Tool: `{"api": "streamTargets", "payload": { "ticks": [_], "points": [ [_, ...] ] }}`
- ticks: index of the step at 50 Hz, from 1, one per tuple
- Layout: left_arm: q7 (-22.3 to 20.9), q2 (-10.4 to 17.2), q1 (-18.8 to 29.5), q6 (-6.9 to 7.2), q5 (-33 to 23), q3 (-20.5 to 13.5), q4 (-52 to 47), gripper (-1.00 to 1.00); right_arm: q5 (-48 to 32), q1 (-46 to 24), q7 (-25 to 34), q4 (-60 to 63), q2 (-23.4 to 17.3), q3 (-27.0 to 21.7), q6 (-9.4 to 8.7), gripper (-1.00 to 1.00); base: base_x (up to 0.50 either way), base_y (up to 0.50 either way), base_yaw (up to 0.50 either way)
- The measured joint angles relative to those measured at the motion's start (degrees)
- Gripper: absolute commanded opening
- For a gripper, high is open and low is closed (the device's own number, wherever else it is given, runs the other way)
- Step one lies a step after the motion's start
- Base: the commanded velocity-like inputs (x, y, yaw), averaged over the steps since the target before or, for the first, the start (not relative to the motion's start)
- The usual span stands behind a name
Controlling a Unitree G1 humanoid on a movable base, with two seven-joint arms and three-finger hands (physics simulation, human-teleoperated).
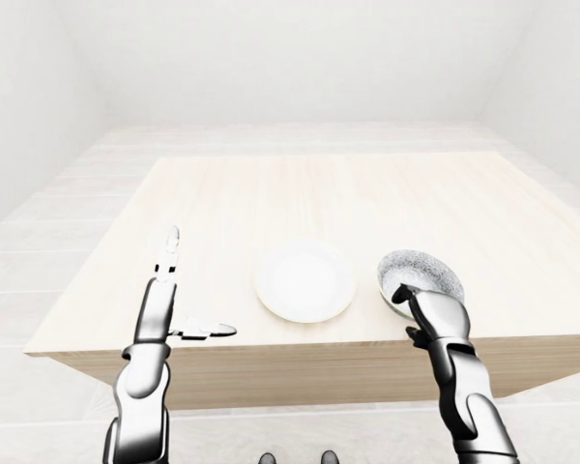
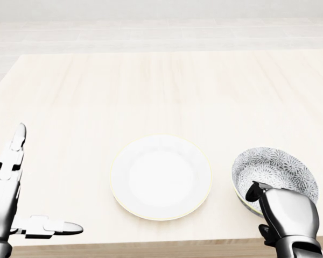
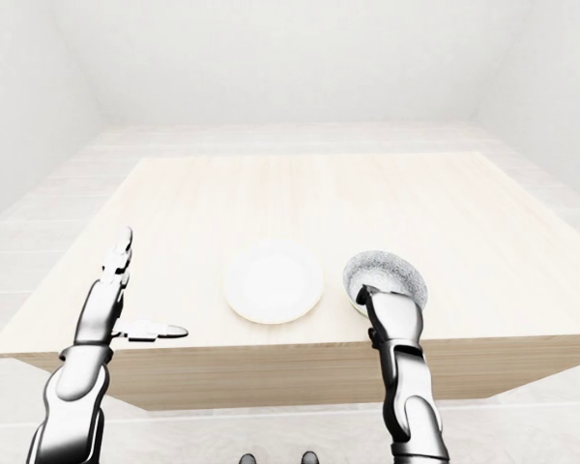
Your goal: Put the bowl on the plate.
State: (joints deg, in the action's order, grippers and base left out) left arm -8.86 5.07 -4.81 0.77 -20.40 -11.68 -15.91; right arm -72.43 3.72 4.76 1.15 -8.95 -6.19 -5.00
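Observation:
A white plate [image 2: 160, 176] lies flat on the wooden table [image 2: 161, 75], near the bottom edge of the head view. Just right of it, apart from it, stands a bowl [image 2: 277, 165] with a grey speckled pattern inside. My right hand [image 2: 257, 196] comes up from the bottom right and grips the bowl's near rim: one finger hooks over the rim into the bowl while the others are hidden below it. My left hand [image 2: 32, 193] is held open at the far left, fingers pointing up and thumb out to the right, holding nothing.
The table's near edge [image 1: 300, 346] runs just below the plate and bowl. Beyond them the wooden top stretches bare toward the top of the views. Pale tiled floor [image 1: 39, 251] and white walls surround the table.

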Motion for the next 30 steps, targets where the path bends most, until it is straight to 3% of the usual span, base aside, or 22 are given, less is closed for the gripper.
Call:
{"api": "streamTargets", "payload": {
  "ticks": [10,14,30],
  "points": [
    [0.9,0.2,0.3,-0.94,-0.3,-0.4,1.2,1.00,-0.4,0.1,0.2,0.6,0.1,-0.1,0.00,-0.07,0.00,0.00,0.00],
    [0.9,0.3,0.4,-0.76,-0.2,-0.6,1.1,1.00,-0.7,0.1,0.4,0.7,0.2,-0.2,0.00,-0.33,0.00,0.00,0.00],
    [1.1,0.5,0.4,-1.37,0.2,-1.1,2.0,1.00,-1.8,-0.1,1.2,1.4,0.3,-0.2,0.00,-0.28,0.00,0.00,0.00]
  ]
}}
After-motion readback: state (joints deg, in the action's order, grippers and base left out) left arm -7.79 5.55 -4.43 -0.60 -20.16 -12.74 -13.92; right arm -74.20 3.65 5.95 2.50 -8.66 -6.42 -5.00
